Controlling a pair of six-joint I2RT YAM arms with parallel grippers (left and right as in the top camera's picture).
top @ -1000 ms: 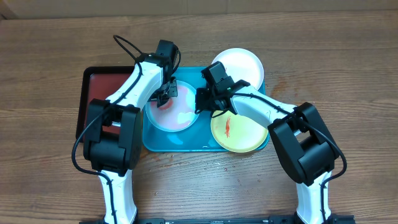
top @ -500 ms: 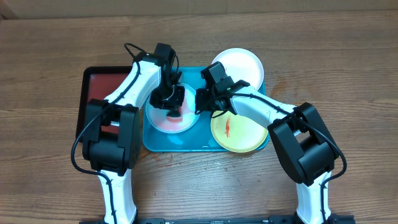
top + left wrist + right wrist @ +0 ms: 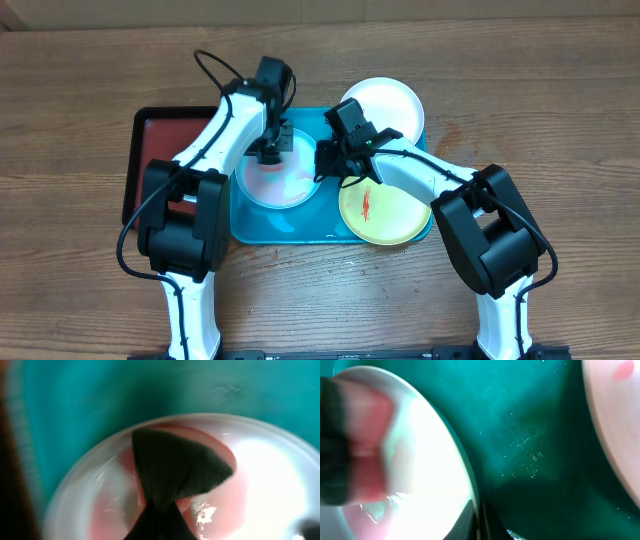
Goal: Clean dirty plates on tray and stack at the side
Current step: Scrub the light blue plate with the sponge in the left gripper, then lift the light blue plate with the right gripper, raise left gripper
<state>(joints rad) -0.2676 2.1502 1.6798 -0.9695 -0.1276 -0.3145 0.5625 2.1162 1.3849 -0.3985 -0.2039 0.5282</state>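
Observation:
The light blue plate [image 3: 285, 185], smeared pink-red, lies on the left half of the turquoise tray [image 3: 290, 228]. My left gripper [image 3: 272, 150] is shut on a dark sponge [image 3: 175, 467] and presses it onto the plate's far part [image 3: 270, 475]. My right gripper [image 3: 326, 162] is shut on this plate's right rim, as the right wrist view shows [image 3: 479, 520]. The yellow-green plate [image 3: 385, 215] with a red streak lies at the tray's front right. The white plate [image 3: 385, 103] lies at the tray's back right corner.
A smaller dark red tray with a black rim [image 3: 150, 150] lies against the turquoise tray's left side, partly under my left arm. Bare wooden table [image 3: 560, 120] surrounds both trays. A pale plate's edge [image 3: 615, 420] shows in the right wrist view.
My left gripper swept the sponge toward the plate's middle, then back to its far rim. The pink smear has spread thinner. My right gripper has kept still on the rim.

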